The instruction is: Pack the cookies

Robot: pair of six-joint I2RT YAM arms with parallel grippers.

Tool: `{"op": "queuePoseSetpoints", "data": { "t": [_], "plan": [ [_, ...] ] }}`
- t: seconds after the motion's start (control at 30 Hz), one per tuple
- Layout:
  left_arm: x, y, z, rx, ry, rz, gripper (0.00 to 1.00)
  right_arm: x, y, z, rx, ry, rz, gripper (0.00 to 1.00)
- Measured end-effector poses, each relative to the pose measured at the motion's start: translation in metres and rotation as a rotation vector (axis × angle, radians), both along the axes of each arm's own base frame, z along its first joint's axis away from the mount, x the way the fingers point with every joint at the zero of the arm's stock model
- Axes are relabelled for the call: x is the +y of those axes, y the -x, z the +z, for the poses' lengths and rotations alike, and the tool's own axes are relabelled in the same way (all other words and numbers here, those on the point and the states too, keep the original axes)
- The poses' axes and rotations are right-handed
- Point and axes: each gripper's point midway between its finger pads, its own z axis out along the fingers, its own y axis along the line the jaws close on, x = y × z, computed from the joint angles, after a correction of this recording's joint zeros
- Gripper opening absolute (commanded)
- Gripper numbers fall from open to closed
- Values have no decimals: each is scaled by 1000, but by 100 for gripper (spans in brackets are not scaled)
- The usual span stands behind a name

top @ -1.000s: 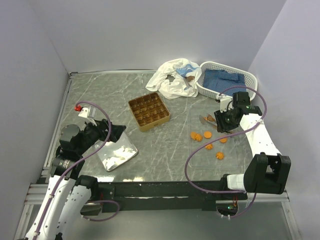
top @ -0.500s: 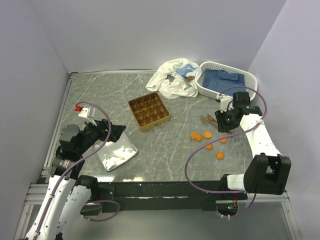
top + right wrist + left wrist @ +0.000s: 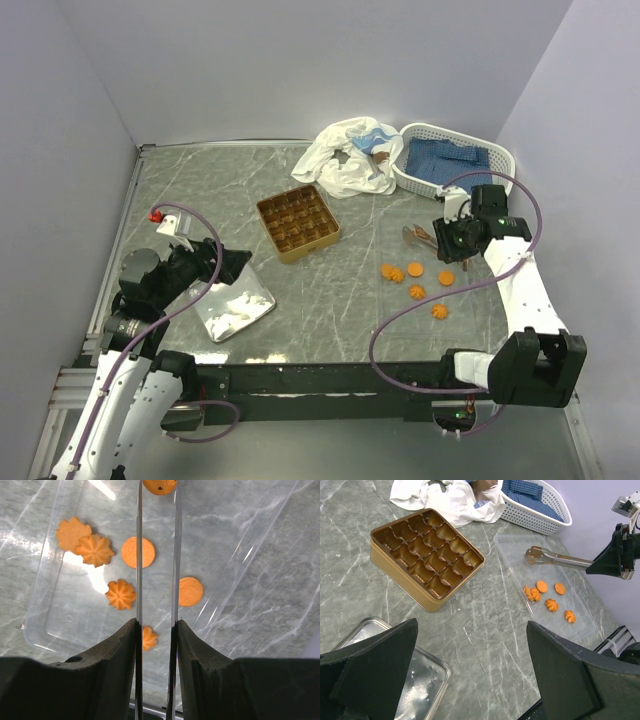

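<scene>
Several small orange cookies (image 3: 415,268) lie on a clear plastic tray (image 3: 75,625) at the right; they also show in the left wrist view (image 3: 541,586) and the right wrist view (image 3: 138,551). My right gripper (image 3: 452,238) (image 3: 156,630) is shut on metal tongs (image 3: 418,236) (image 3: 138,555), held above the tray. One cookie (image 3: 159,485) sits between the tong tips. The golden divided tin (image 3: 297,221) (image 3: 427,557) stands at the table's middle with empty cells. My left gripper (image 3: 235,265) (image 3: 470,680) is open and empty, near left.
A silver metal lid (image 3: 233,305) (image 3: 427,672) lies under the left gripper. A white cloth (image 3: 350,155) and a white basket (image 3: 450,160) with blue fabric sit at the back right. A small red object (image 3: 156,214) is at the left edge.
My right arm has moved slightly up, raising the tongs a little over the clear tray. The left arm has not moved.
</scene>
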Motion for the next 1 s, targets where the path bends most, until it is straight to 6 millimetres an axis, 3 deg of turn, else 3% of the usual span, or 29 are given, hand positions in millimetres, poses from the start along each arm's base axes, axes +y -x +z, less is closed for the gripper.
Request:
{"op": "queuePoseSetpoints", "data": {
  "t": [0.27, 0.7, 1.0],
  "plan": [
    [0, 0, 0, 0, 0, 1, 96, 21, 5, 15, -30, -62, 67, 36],
    [2, -2, -1, 3, -1, 11, 96, 123, -16, 100, -172, -152, 396, 36],
    [4, -3, -1, 2, -3, 25, 96, 187, -61, 90, -105, -161, 499, 36]
  ]
}}
